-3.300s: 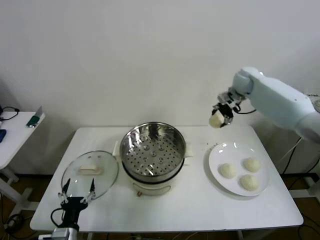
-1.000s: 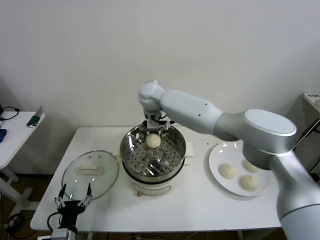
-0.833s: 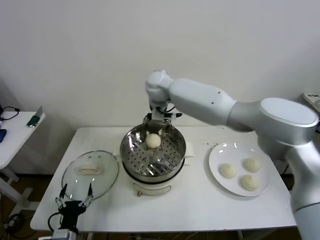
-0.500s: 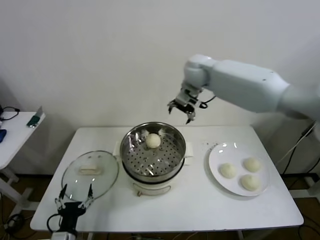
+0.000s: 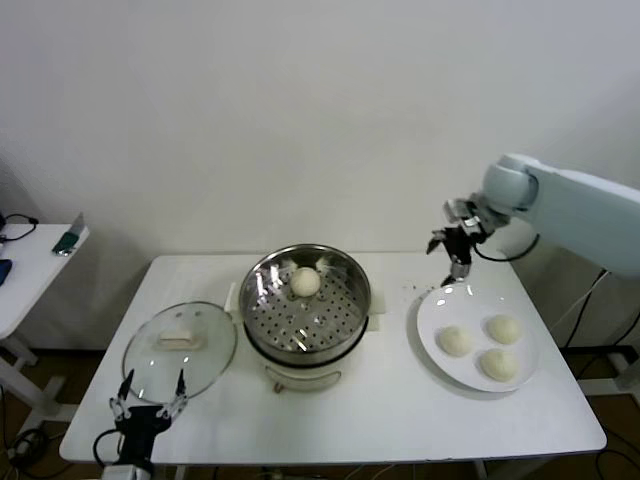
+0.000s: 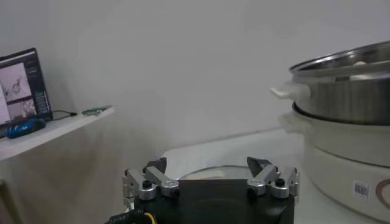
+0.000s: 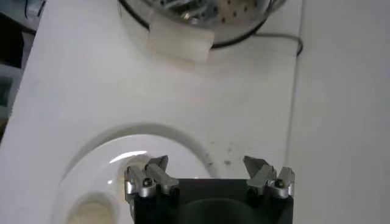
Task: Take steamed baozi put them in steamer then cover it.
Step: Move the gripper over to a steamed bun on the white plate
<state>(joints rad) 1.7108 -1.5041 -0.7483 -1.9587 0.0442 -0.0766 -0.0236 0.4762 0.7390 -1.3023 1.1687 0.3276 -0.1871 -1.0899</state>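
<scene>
While the left gripper (image 5: 148,403) idles empty, jaws apart, beside the lid (image 5: 181,345) on the counter (image 5: 380,420), one bun (image 5: 306,282) sits in the steamer (image 5: 306,305). Right gripper (image 5: 455,247), jaws apart and empty, hovers above the plate (image 5: 437,340); next, judged, descend onto a bun (image 5: 455,341).

Cream-white baozi (image 5: 306,282), shiny perforated steel steamer (image 5: 305,305), white plate (image 5: 478,337), white table (image 5: 400,410)

Bright even light; glare on steamer (image 5: 305,305); wrist views perhaps soft.
</scene>
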